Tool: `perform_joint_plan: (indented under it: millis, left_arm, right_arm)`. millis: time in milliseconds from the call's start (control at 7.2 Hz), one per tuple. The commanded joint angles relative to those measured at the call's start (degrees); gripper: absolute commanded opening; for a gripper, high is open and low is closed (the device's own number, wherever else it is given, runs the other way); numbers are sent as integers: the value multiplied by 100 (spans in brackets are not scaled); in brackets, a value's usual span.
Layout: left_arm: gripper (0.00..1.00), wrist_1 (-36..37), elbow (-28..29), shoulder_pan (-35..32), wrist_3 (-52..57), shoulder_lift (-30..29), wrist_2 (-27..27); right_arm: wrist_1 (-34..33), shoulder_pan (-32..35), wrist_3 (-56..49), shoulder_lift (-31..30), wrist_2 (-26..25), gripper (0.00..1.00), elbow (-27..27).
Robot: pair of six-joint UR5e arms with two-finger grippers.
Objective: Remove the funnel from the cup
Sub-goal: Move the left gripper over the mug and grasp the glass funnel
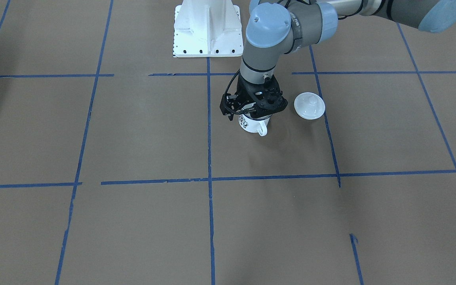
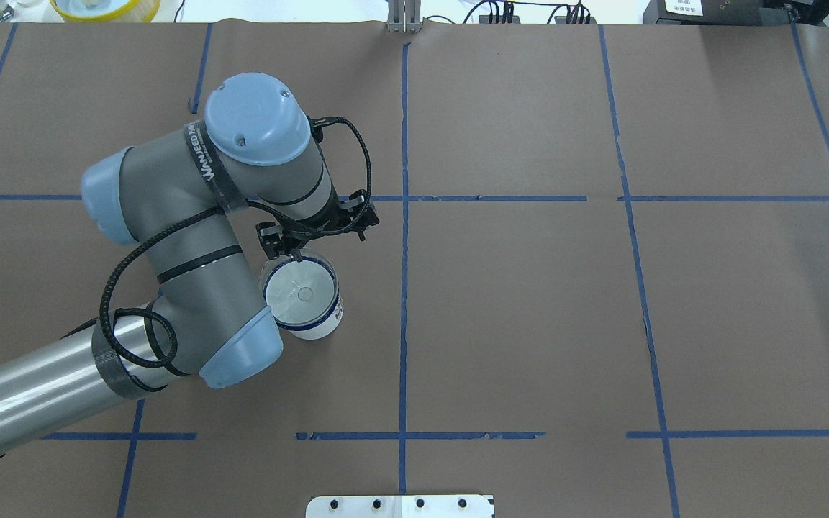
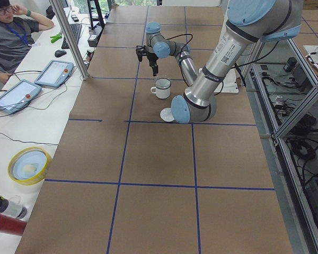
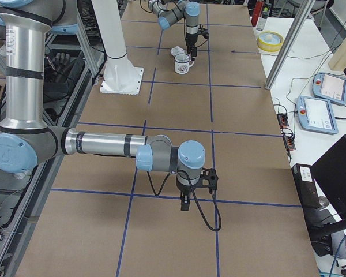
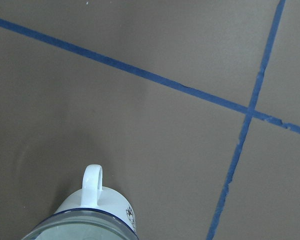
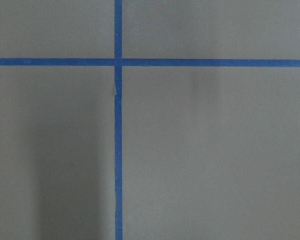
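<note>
Funnel (image 2: pixel 299 291): seated in the cup (image 2: pixel 327 325), with its clear cone filling the blue-rimmed mouth. The cup stands upright on the desk (image 2: pixel 529 324), left of the centre tape line in the overhead view.

Left gripper (image 2: pixel 292 253): poised at the far edge of the funnel's rim, on the handle side. Its jaws stand wide open, and they do not have the rim.

Right gripper (image 4: pixel 184 205): hangs above bare desk, well apart from the cup. It shows only from the side, but its jaws are wide open.

Step in hand (my judgement): taking hold of the funnel's rim to lift it out.

How I would do it: put one finger inside the cone and one outside, above the mug's lip. Close gently, since thin clear plastic may flex or slip. Lift straight up until the spout clears the mouth, so the light mug is neither dragged nor tipped. Set the funnel on bare desk, apart from the lid (image 1: pixel 309 105).

Hidden: the wrist covers the fingertips in the front view. The left wrist camera shows only the handle (image 5: pixel 92 182) and a slice of rim at its bottom edge.

Hard to make out: the spout, which sits down inside the cup, and where the funnel's edge ends and the enamel rim begins. The arm hides the lid in the overhead view.
</note>
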Motion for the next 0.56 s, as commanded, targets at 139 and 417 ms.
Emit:
perform_joint_plan:
  millis: [139, 417]
  left_arm:
    - [85, 14, 47, 148, 20, 17, 2]
    - [85, 171, -67, 244, 20, 8, -7]
  right_arm:
    - [0, 0, 0, 0, 0, 100, 0]
    - [0, 0, 0, 0, 0, 100, 0]
